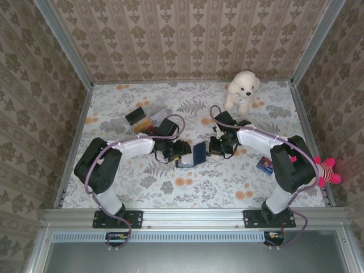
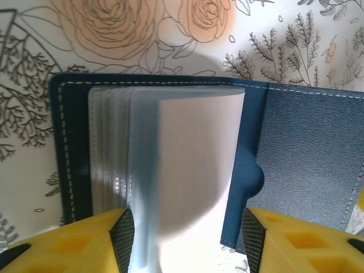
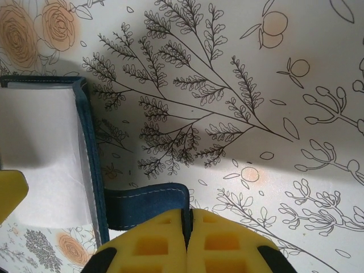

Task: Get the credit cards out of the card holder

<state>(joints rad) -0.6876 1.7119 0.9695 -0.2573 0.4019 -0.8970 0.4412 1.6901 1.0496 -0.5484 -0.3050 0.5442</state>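
1. Card holder [image 1: 196,154] lies open in the middle of the floral table [image 1: 227,185], right between the two arms. Its navy covers are spread and a fan of frosted plastic sleeves [image 2: 187,159] rises from the spine
2. From the left, the left gripper [image 2: 187,244] has its yellow fingers partly apart on either side of those sleeves, and the front sleeve bows out between them. One black pad [image 2: 124,239] sits against the sleeve edge and the other is close to the navy cover. I cannot tell whether they are squeezing the sleeves or only straddling them
3. From the right, the right gripper [image 3: 186,227] is clenched, fingers flush together, pinching the end of the clasp tab [image 3: 148,206] of the card holder. The tab is a navy strap with pale stitching
4. The sleeves look milky, and I cannot tell whether any of them holds a card
5. Far left on the table, well apart from the holder, a black card [image 1: 135,116] and a yellow-orange card [image 1: 145,124] lie just beside a clear plastic box [image 1: 158,110]
6. A white plush dog [image 1: 242,90] sits at the far right, and a small blue packet [image 1: 264,165] lies near the right arm. A pink striped soft toy [image 1: 329,170] is at the right edge
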